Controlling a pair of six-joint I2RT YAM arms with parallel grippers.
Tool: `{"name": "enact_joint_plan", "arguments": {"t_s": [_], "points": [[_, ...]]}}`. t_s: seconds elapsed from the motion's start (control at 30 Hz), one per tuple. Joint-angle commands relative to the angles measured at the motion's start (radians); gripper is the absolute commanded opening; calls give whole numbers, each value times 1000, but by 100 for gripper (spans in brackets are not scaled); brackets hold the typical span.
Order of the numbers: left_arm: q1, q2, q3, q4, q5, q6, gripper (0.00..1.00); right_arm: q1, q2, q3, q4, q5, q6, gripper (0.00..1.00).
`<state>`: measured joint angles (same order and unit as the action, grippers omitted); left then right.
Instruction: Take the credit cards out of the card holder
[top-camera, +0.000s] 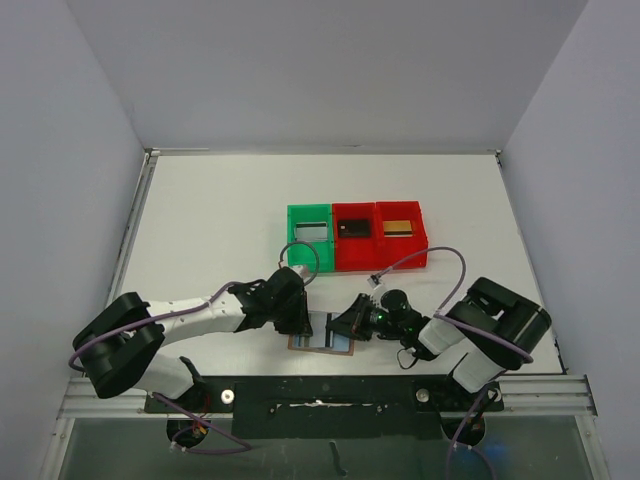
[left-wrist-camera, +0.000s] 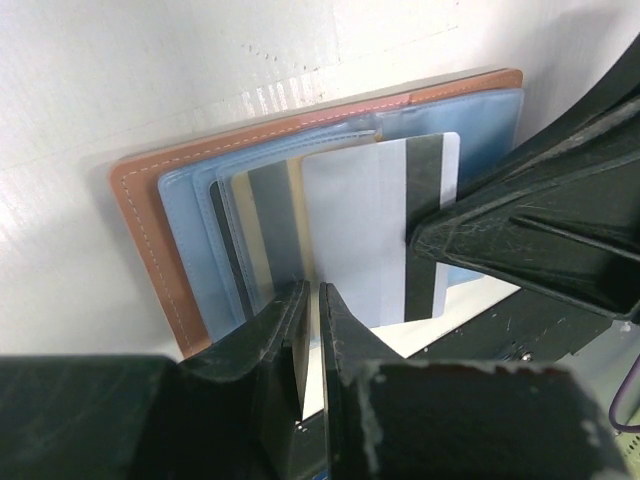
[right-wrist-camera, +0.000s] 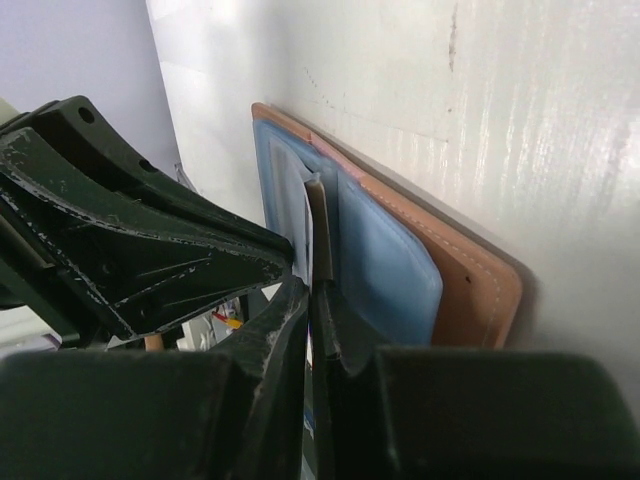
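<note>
Top external shows the card holder (top-camera: 335, 346) lying open at the near edge of the table, at 6 o'clock from the green bin (top-camera: 292, 240) and the red bins (top-camera: 380, 264), each with a card in it. The left gripper (top-camera: 297, 322) bears on the holder's 9 o'clock half. The right gripper (top-camera: 352, 322) comes in from its 3 o'clock side. Both are right on it.

Left wrist looks down jaws drawn almost together, with only a slit between them and the tips at the holder's near edge. Whether they nip anything, I can't tell. A pale card (left-wrist-camera: 350, 230) with a dark stripe stands partly out of the blue pockets, its long axis running 12 to 6. The other arm's fingertip sits on the stripe at 3 o'clock. More cards show through a clear pocket toward 9.

Right wrist has its jaws pressed together on that pale card, seen edge-on and rising toward 12. To my eye, the pull should run back toward the right arm, across the card's long axis and away from the pockets.
</note>
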<state>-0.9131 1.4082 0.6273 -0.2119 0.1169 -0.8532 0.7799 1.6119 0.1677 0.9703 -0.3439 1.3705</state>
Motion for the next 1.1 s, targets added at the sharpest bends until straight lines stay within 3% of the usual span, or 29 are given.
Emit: {"name": "enact_joint_plan", "arguments": {"t_s": [0.0,0.27,0.5,0.63,0.8,0.93,1.07], "points": [[-6,-14,-8,-21,-34,13,10,-12,-94,-10,-87,37,-39,0],[-6,-37,-4,-26,-49,17,10,-37,-273,-11,-291,68,-86,0],[-6,-66,4,-17,-63,13,14,-40,-502,45,-619,165,-164,0],[-6,-101,7,-11,-70,8,24,-41,-579,48,-682,197,-182,0],[-6,-179,9,-17,-85,2,38,-39,-628,17,-644,200,-177,0],[0,-232,26,-66,-133,12,54,-39,-646,10,-637,199,-176,0],[10,-273,62,-120,-185,28,60,-39,-657,9,-639,200,-181,0]]}}
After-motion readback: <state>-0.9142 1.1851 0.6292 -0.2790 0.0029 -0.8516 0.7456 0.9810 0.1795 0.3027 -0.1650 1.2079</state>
